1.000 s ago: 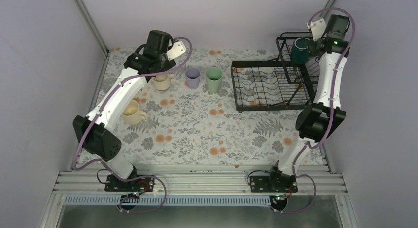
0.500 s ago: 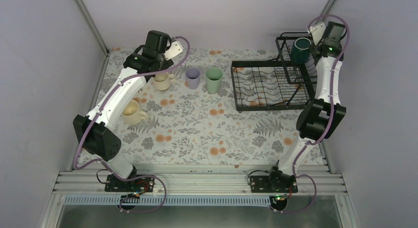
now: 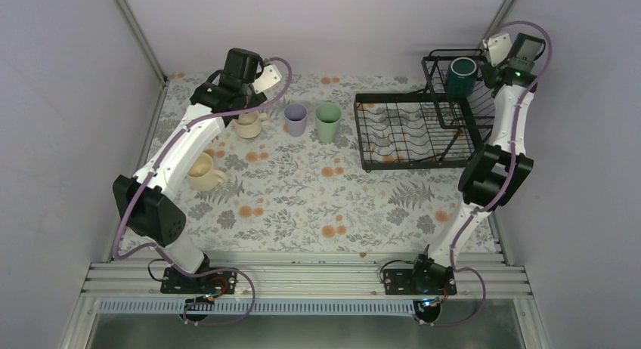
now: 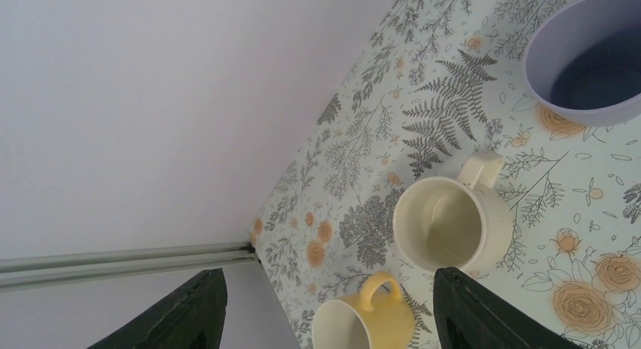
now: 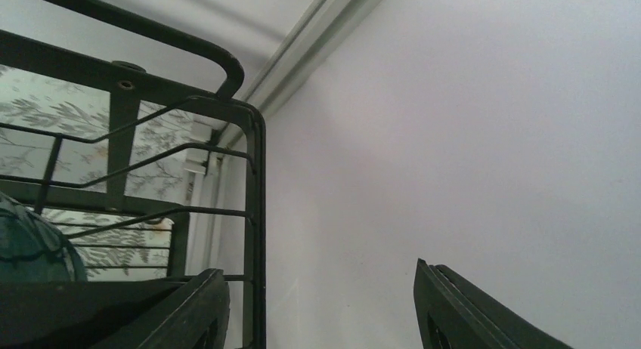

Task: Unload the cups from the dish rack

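Observation:
The black wire dish rack stands at the back right, and a dark green mug sits upright in its raised basket. My right gripper hangs open at the basket's far right corner. The corner post stands between its fingers, close to the left one, and the green mug is off to the left. On the mat stand a cream mug, a yellow mug, a lavender tumbler and a mint tumbler. My left gripper hovers open above the yellow mug and cream mug, holding nothing.
The rack's low tray with plate slots lies left of the basket. Grey walls close in right behind the rack and on both sides. The floral mat covers the table, and the arm bases sit on the near rail.
My right wrist has swung right and back, away from the green mug toward the basket's far corner, its jaws a little narrower. The left arm has not moved.

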`<state>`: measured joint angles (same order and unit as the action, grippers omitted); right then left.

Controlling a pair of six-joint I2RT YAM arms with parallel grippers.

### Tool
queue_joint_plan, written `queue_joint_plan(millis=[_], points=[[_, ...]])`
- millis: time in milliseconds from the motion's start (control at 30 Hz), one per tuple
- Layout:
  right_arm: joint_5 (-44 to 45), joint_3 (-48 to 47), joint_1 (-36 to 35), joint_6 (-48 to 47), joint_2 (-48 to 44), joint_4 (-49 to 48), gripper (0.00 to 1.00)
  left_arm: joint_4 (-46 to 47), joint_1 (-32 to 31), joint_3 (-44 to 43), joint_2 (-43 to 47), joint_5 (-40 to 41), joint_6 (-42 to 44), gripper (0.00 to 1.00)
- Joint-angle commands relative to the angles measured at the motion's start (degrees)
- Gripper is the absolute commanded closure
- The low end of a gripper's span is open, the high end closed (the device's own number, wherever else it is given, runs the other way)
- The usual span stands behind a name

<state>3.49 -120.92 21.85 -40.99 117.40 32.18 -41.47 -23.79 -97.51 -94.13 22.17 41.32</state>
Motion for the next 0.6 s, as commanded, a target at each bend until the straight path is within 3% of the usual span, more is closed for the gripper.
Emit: queue_joint_plan(millis=[0, 567], points=[[-10.36, 1.27, 0.83, 3.43, -1.64, 2.42, 0.36, 0.61, 0.24, 0.14, 1.14, -0.25, -0.77, 0.32], [-18.25, 5.61, 2.88, 1.69, -5.51, 4.72, 0.35, 0.02, 0.24, 0.13, -0.43, -0.29, -0.90, 0.33]])
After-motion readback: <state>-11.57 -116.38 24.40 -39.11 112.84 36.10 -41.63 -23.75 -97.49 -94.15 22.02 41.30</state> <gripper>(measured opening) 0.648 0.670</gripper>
